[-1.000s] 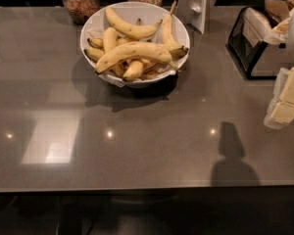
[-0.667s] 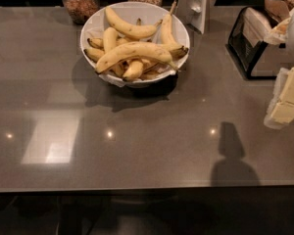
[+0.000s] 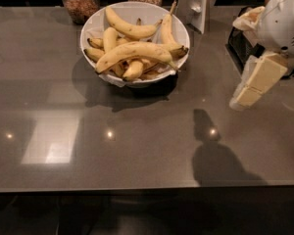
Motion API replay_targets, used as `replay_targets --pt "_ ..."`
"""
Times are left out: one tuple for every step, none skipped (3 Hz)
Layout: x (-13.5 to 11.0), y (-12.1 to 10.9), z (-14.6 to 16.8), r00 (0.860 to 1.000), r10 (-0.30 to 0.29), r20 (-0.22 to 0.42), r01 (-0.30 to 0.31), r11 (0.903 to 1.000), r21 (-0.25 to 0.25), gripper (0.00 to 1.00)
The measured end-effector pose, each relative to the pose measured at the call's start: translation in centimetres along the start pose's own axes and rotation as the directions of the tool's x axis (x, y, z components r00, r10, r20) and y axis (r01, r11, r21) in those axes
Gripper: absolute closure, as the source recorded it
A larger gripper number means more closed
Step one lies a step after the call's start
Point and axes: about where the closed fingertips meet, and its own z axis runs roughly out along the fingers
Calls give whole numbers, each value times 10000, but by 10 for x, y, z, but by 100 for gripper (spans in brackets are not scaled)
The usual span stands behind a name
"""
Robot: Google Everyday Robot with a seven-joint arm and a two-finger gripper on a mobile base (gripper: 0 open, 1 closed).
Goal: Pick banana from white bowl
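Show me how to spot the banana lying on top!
On the grey countertop, apart from the cream gripper hovering at the right edge, stands a wide white round bowl. The long yellow banana lies crosswise atop the pile, the others under or behind it.

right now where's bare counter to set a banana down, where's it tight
Bare: the counter in front, from the bowl to the near edge, and left of the bowl. Crowded: the back row of jars, bowl and white stand; the right, where the gripper hangs by a black rack.
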Motion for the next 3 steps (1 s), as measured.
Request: replay_targets --pt "-34 -26 20 9869 -654 1473 612 9976 331 0" --pt "-68 -50 35 9596 -1220 2535 1121 9923 531 0" --pt "-97 -62 51 9307 -1728 3225 1648 9849 523 2"
